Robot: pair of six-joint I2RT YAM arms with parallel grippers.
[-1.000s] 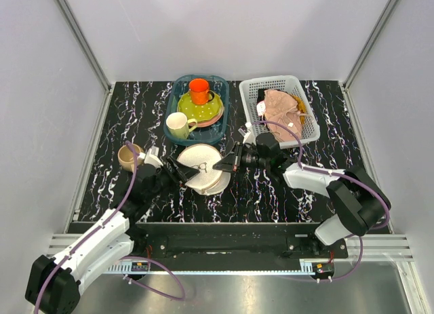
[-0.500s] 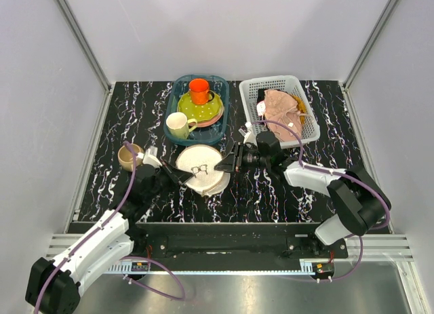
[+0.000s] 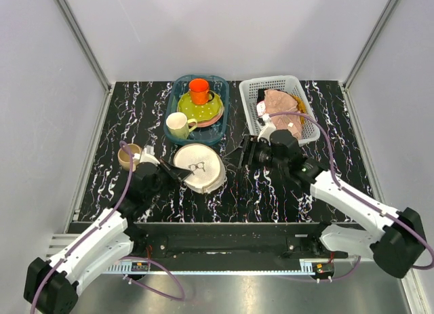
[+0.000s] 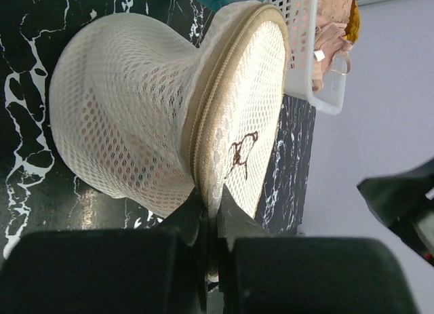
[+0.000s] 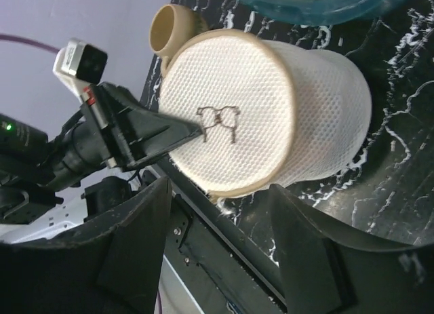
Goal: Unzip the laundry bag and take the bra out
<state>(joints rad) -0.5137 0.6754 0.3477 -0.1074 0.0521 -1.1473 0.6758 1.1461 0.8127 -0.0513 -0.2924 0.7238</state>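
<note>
Laundry bag [image 3: 199, 167] lies on the worktop [image 3: 271, 192] between your two arms, tipped so that the round face with the spectacles print is turned upward. Your left hand [image 4: 210, 216] is clenched on the tan zip seam at the rim of that face. The view is too close to tell whether it has the zip pull itself or only the tape beside it. Your right hand [image 5: 220, 260] is released, its fingers spread wide with nothing between them, near the bag but apart from it. Expect the bag to be light, soft mesh that sags and slides when tugged. The zip seam is its one firm part, so pinch there and pin the body while the zip runs. The bra does not show plainly through the mesh.
</note>
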